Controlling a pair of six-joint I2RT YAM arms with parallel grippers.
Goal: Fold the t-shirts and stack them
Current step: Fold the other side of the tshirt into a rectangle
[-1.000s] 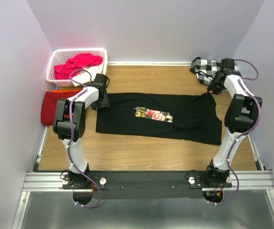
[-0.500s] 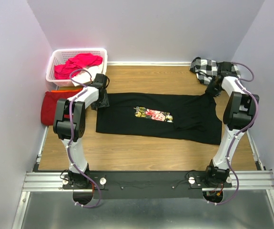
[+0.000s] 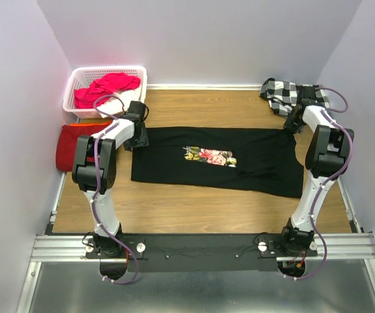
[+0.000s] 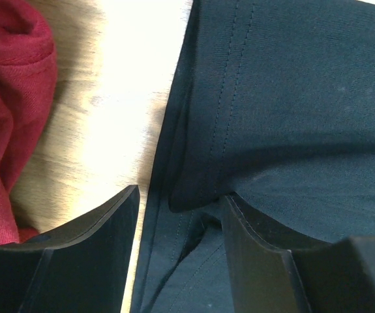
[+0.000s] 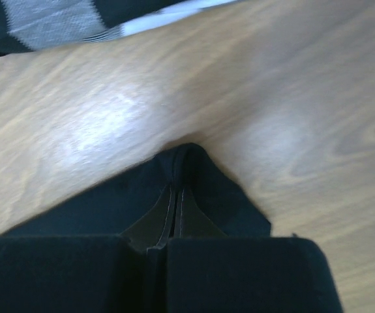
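The black t-shirt (image 3: 252, 163) with a floral print lies spread flat across the middle of the table. My right gripper (image 3: 296, 124) is at its far right corner. In the right wrist view that gripper (image 5: 179, 189) is shut on a pinch of the black cloth (image 5: 109, 208). My left gripper (image 3: 138, 137) is at the shirt's far left corner. It (image 4: 182, 195) stands open, its fingers either side of a fold of the black hem (image 4: 291, 98). The dark-red t-shirt (image 3: 73, 147) lies folded at the table's left edge, and shows beside the left gripper (image 4: 11, 117).
A white basket (image 3: 76, 75) with pink and white cloth stands at the back left. A black-and-white checkered cloth (image 3: 278, 91) (image 5: 44, 19) lies in the back right corner, just beyond the right gripper. Walls close in both sides.
My right gripper has shut on the black shirt's far right corner. The left arm has not moved.
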